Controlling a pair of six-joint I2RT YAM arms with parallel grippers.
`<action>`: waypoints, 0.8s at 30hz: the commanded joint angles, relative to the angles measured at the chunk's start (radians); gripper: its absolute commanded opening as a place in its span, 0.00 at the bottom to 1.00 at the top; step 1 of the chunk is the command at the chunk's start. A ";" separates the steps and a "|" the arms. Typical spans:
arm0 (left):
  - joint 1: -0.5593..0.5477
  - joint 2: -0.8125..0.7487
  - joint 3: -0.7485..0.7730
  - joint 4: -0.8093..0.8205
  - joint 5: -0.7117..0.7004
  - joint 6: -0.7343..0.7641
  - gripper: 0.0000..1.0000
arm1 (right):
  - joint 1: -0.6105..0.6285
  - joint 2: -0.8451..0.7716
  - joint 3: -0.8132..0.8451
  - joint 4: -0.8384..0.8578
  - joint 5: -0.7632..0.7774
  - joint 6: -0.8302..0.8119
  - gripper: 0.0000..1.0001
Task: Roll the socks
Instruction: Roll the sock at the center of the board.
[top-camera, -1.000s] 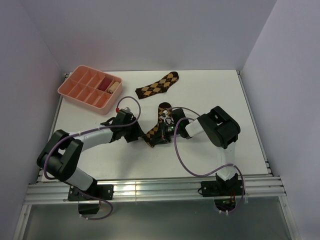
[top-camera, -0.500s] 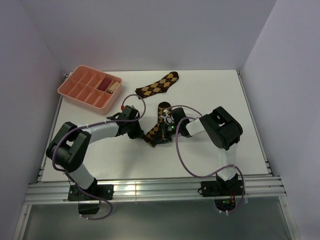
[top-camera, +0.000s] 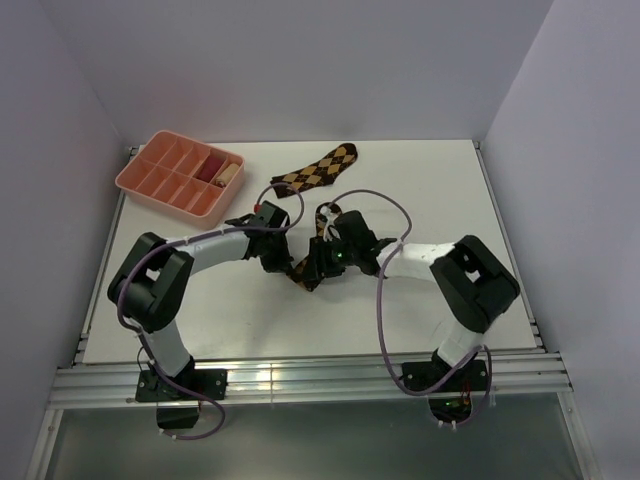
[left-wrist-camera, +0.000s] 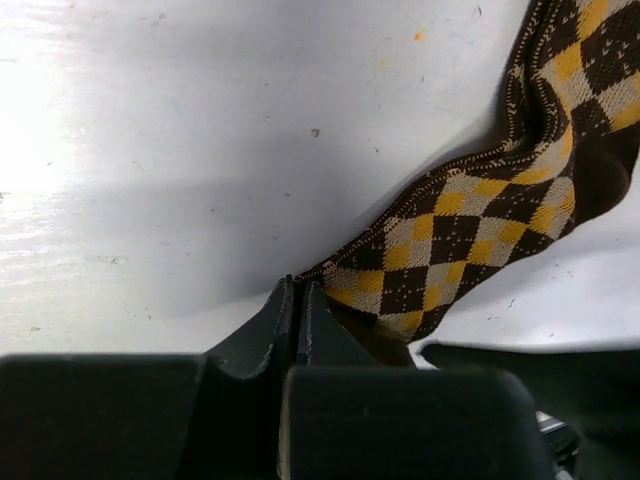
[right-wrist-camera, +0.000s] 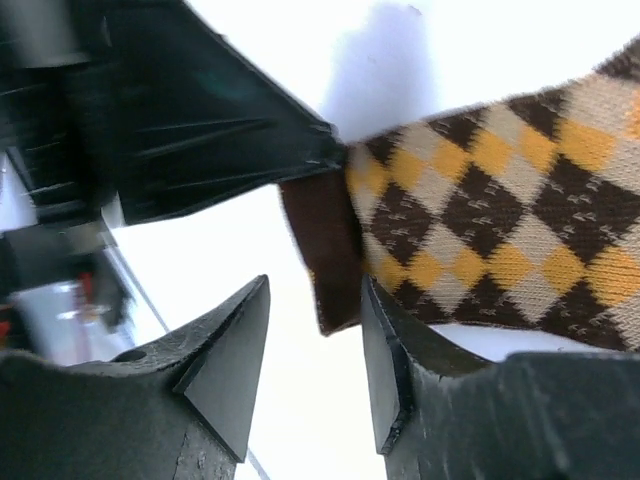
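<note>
One argyle sock (top-camera: 320, 168) lies flat and in plain sight near the far edge of the worktop (top-camera: 430, 190), about midway along it. The other sock (top-camera: 306, 273) sits nearer the middle of the worktop, between the two tools. From above only a short patterned strip of it and its dark far end show, because the wrists and cables cover the rest. The left gripper (left-wrist-camera: 300, 300) is closed tight, its tips pinching the edge of the other sock. How much cloth is inside the pinch is hidden by the tips themselves. The right gripper (right-wrist-camera: 315, 305) stands partly open, and the sock's plain brown end reaches in between its fingers (right-wrist-camera: 230, 350) without being clamped. Whether the cloth brushes the finger on the patterned side is hard to tell. In that wrist view the sock runs off the right edge of the frame. A pink tray (top-camera: 125, 182) sits at the far left corner of the worktop, with a reddish roll (top-camera: 213, 165) and a beige roll (top-camera: 230, 172) in adjoining compartments.
</note>
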 joint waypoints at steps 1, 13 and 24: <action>-0.013 0.038 0.044 -0.062 0.002 0.050 0.00 | 0.054 -0.093 -0.007 -0.045 0.218 -0.160 0.50; -0.020 0.075 0.099 -0.099 0.008 0.073 0.00 | 0.252 -0.068 0.048 -0.076 0.547 -0.343 0.51; -0.020 0.077 0.106 -0.106 -0.001 0.070 0.01 | 0.294 -0.028 0.023 -0.067 0.585 -0.323 0.15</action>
